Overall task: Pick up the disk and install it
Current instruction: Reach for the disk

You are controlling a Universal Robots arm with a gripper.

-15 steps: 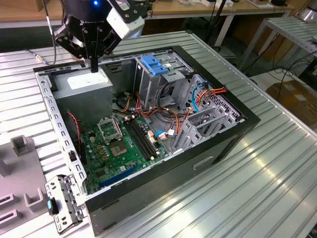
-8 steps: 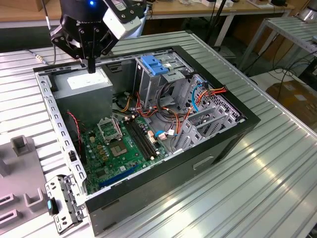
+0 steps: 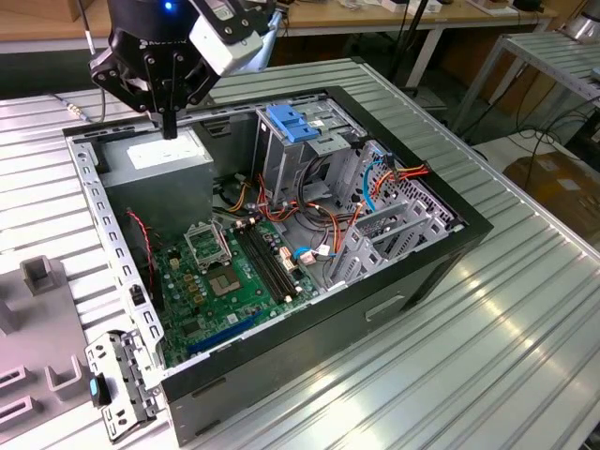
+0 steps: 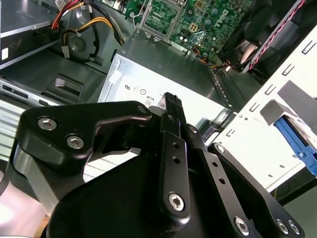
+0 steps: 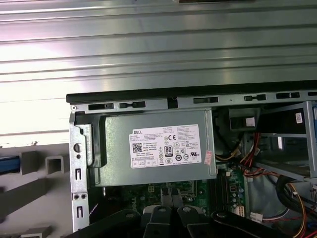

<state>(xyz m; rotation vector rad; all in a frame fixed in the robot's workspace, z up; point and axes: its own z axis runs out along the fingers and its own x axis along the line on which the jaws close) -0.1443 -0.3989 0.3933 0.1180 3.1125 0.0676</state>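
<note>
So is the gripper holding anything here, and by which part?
Nothing is held. The black gripper is shut on nothing, hanging just above the white-labelled grey metal power-supply box.

A white label lies on the face of the grey power-supply box in the first wrist view. It carries a logo, rows of small black print, barcode blocks and round certification marks. A small pale sticker with reddish print sits at the box's edge. In the second wrist view, small black symbols show on that label. In the exterior view its print is too small to tell.
</note>
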